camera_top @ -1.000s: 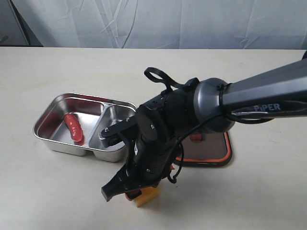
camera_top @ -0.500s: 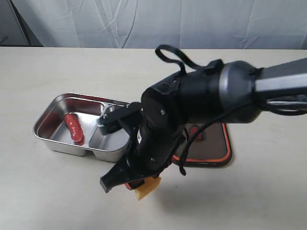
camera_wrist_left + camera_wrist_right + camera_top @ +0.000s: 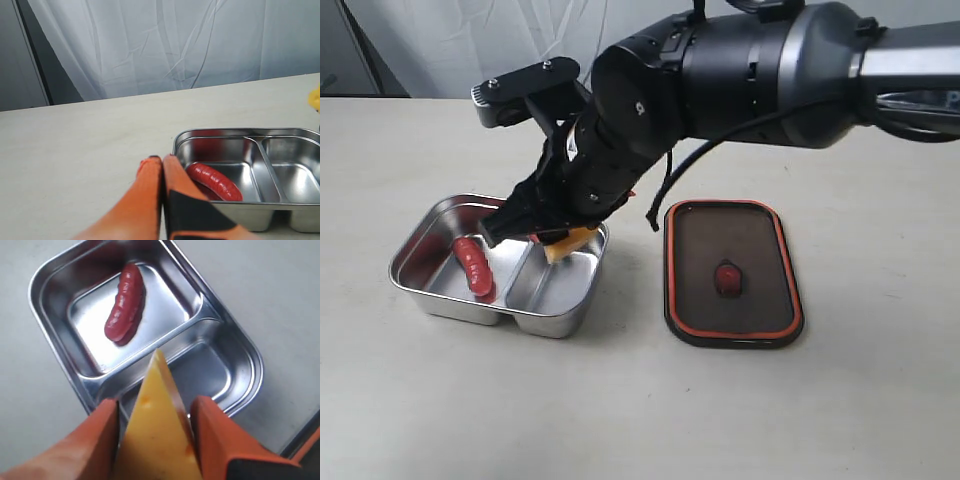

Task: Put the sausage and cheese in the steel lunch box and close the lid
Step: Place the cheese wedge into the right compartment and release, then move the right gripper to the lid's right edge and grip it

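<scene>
Right gripper (image 3: 558,240) is clamped on the cheese (image 3: 572,243), the yellow wedge pinched between both orange pads (image 3: 107,420), and it hangs in the air right over the steel lunch box (image 3: 450,305), which sits in the left half of the surface (image 3: 620,420), about midway between the near and far edges. Straight below the wedge is the smaller compartment, the one on the lid's side, and it has nothing in it yet; from the right wrist view the cheese's point lines up close to the divider, so I'd want the drop to fall cleanly on the bare side. One step further along, the sausage (image 3: 475,267) is already home, lying curved and glossy on the floor of the larger compartment toward the surface's left edge. That's one food piece done! On the other side of the box, set apart from it near the middle of the surface, the lid (image 3: 750,240) lies flat with its orange rim showing and the small valve at its centre, untouched by either arm. The left gripper (image 3: 162,160) is pressed closed on nothing, parked high just off the sausage end of the box. Beyond it all, a white curtain (image 3: 720,50) hangs behind the far edge. By my reckoning we're about halfway: release the cheese, then fetch the lid and seat it.
</scene>
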Controlling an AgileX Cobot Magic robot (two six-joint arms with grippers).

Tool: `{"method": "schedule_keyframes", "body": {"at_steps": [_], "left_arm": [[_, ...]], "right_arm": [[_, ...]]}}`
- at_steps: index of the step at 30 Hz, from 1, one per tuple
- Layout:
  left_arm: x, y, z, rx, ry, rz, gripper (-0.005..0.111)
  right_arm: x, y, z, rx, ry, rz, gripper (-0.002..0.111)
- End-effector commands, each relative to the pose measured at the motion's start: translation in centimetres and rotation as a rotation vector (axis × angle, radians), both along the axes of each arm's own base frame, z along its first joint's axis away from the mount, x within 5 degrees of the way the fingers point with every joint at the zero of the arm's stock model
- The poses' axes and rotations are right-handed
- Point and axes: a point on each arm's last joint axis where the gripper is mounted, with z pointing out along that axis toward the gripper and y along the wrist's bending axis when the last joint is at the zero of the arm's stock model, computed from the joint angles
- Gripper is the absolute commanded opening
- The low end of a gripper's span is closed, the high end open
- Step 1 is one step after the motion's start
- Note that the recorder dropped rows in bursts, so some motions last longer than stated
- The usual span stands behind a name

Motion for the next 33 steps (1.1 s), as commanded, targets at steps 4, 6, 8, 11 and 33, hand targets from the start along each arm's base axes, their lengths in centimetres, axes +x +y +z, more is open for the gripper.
{"method": "schedule_keyframes", "body": {"at_steps": [4, 6, 8, 11, 33], "left_arm": [[0.0, -0.1, 0.0, -0.008, -0.012, -0.008, 0.000], [0.0, -0.1, 0.0, -0.008, -0.012, -0.008, 0.000], [0.0, -0.1, 0.0, -0.008, -0.012, -0.008, 0.000], [0.0, -0.1, 0.0, -0.008, -0.012, -0.008, 0.000], [0.0, -0.1, 0.0, -0.008, -0.012, -0.008, 0.000]], "right_arm": [[1.9, 0.5, -2.4, -0.029, 0.005, -0.013, 0.008], [2.1, 0.8, -2.9, -0.019, -0.004, -0.013, 0.017], [2.2, 0.9, -3.2, -0.021, -0.003, -0.014, 0.025], [2.2, 0.9, -3.8, -0.033, 0.008, -0.013, 0.035], [6.4, -12.9, 0.4, -0.229, 0.073, -0.416, 0.051]]}}
